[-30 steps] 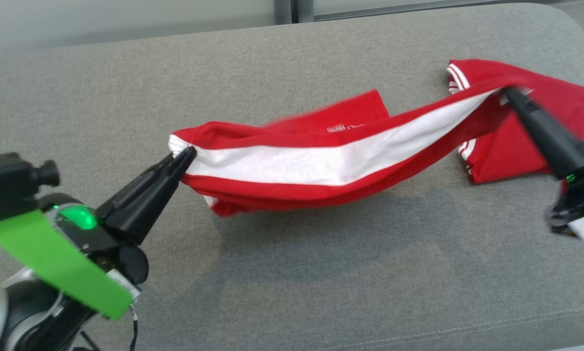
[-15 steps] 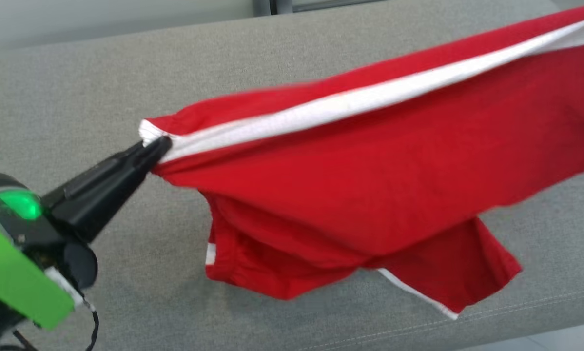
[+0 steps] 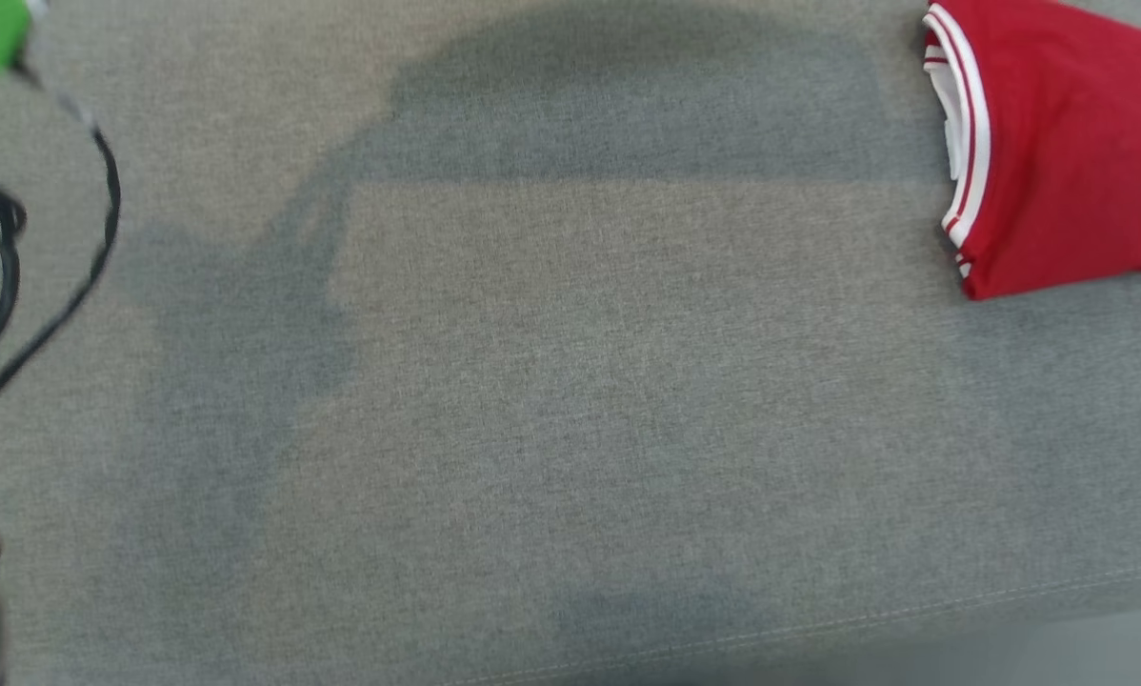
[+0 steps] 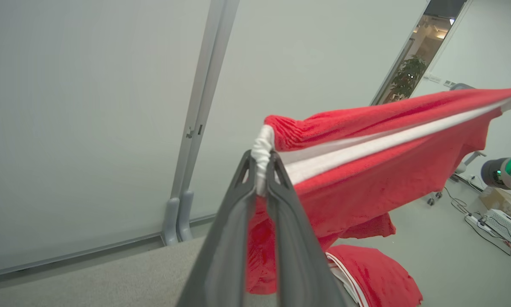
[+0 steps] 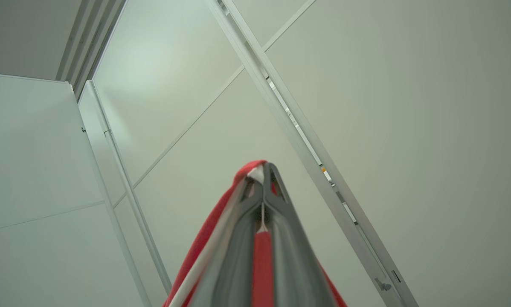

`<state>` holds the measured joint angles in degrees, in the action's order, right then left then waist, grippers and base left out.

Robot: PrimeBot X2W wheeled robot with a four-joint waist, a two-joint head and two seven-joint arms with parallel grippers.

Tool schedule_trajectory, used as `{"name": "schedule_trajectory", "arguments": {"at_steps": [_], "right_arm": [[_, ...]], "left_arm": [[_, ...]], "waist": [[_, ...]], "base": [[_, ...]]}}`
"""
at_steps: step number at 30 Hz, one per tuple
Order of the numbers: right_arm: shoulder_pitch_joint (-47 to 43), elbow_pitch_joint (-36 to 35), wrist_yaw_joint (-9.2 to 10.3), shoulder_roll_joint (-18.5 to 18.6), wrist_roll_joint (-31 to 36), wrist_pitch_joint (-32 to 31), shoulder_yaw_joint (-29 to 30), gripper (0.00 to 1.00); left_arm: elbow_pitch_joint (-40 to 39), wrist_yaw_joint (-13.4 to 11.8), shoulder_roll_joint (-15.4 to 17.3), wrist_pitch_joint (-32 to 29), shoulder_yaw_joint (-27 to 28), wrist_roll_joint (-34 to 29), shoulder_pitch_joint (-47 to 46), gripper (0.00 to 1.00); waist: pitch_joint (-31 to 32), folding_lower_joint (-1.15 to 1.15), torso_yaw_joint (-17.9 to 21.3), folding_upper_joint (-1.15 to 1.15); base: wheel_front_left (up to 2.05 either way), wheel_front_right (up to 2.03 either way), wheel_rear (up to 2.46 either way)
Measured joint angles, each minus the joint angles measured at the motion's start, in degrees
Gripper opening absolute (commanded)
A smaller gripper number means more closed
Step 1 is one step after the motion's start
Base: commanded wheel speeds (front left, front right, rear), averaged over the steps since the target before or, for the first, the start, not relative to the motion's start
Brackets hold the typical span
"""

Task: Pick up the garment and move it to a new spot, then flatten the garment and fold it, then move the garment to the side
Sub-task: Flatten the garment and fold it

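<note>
Left gripper (image 4: 262,167) and right gripper (image 5: 264,171) each pinch tight on an edge of the garment (image 4: 379,170), stretched mid-air, tail clear of the grey cushion (image 3: 570,400); risk: thin pinch slips under tension, or hanging tail bunches.

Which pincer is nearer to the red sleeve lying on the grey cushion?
Right, probably. The left pincer clamps one end of the lifted garment, across the cushion from the sleeve; the right pincer clamps the other end, raised on the sleeve's side.
</note>
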<state>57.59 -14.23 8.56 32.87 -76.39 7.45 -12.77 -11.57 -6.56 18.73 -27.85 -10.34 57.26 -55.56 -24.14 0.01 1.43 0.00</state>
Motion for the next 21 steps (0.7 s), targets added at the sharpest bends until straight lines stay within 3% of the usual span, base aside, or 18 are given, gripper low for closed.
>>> {"name": "schedule_trajectory", "arguments": {"at_steps": [2, 6, 9, 14, 17, 21], "right_arm": [[5.7, 0.5, -0.47, -3.7, 0.6, 3.2, 0.0, 0.00], [11.7, 0.6, -0.78, -5.5, 3.8, 4.6, -2.4, 0.00], [10.6, 2.4, -0.97, -6.4, 5.1, 4.6, -5.6, 0.00], [-6.8, 5.9, -1.16, -8.5, 5.7, 4.6, -12.4, 0.00], [-20.8, 8.8, -2.21, -9.9, 4.7, 5.2, -15.0, 0.00], [-31.7, 11.8, -4.16, -10.2, 4.2, 6.0, -16.3, 0.00]], "left_arm": [[0.1, 0.0, -3.8, 5.3, 1.0, -2.5, -4.5, 0.00], [0.3, 0.5, -2.4, 8.1, -1.2, -7.4, -8.0, 0.00], [2.1, 2.9, -0.9, 9.8, -4.0, -9.7, -6.2, 0.00], [6.5, 6.7, -2.2, 17.1, -6.9, -11.1, 10.6, 0.00], [10.1, 7.1, -2.9, 21.2, -6.7, -11.2, 21.8, 0.00], [14.1, 7.7, -3.0, 26.4, -5.2, -11.0, 30.8, 0.00]], "waist": [[-1.6, 0.00, -0.3, 0.00], [-4.0, 0.00, -0.6, 0.00], [-6.4, 0.00, -0.7, 0.00], [-10.2, 0.01, -0.4, 0.00], [-11.3, 0.01, 0.2, 0.00], [-10.9, 0.00, 1.0, 0.00]], "base": [[0.00, 0.00, 0.00], [0.00, 0.00, 0.00], [0.00, 0.00, 0.00], [0.00, 0.00, 0.00], [0.00, 0.00, 0.00], [0.00, 0.00, 0.00]]}}
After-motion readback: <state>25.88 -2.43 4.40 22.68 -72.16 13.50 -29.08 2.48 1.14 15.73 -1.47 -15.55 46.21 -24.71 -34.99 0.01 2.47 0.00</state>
